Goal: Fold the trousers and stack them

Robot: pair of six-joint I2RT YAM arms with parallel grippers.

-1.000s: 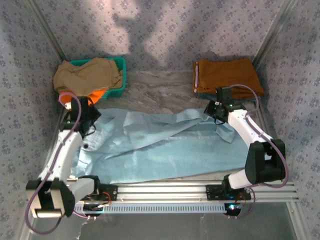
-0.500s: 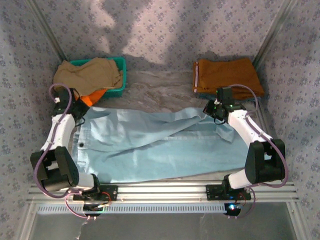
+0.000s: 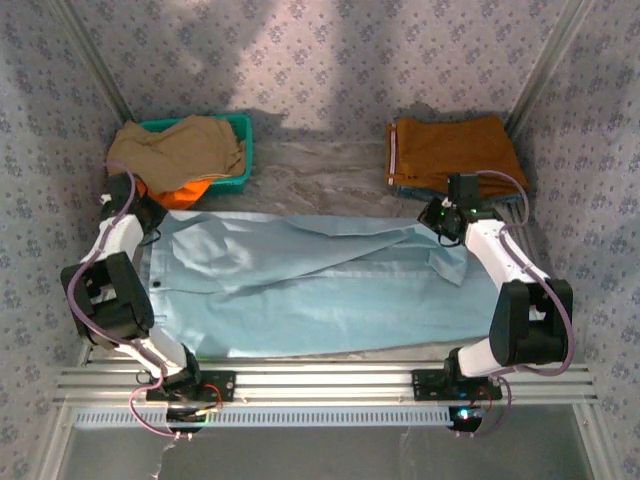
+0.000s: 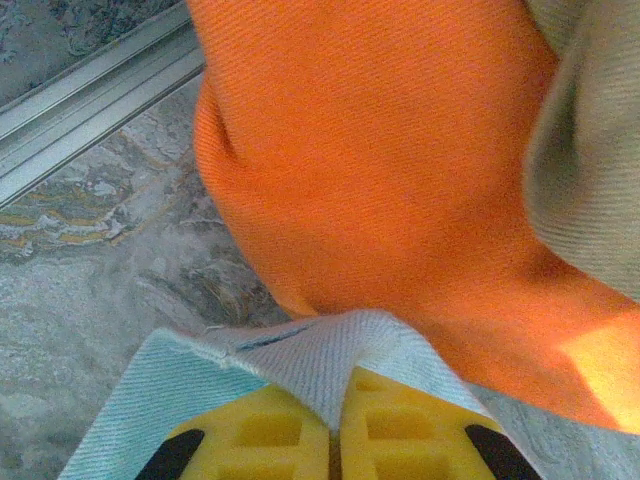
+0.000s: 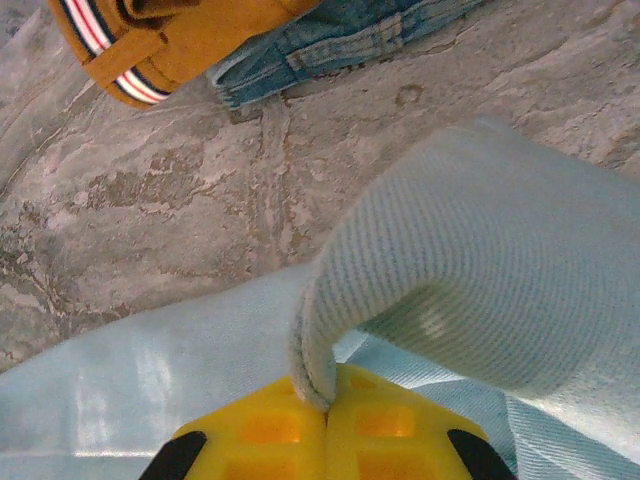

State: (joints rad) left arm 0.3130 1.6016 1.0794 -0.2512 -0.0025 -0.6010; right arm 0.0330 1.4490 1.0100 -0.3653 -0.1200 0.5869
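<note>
Item: trousers (image 3: 310, 290), clenched at opposite ends by left tool (image 4: 335, 420) and right tool (image 5: 325, 410). Pull evenly apart, lower flat; avoid orange garment (image 4: 380, 150) just ahead of left tool.

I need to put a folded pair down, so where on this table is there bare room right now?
Bare tabletop lies at the back, between the teal basket and the rust-brown trousers, beyond the pale blue trousers. They cover the middle and near side; both far corners are taken.
</note>
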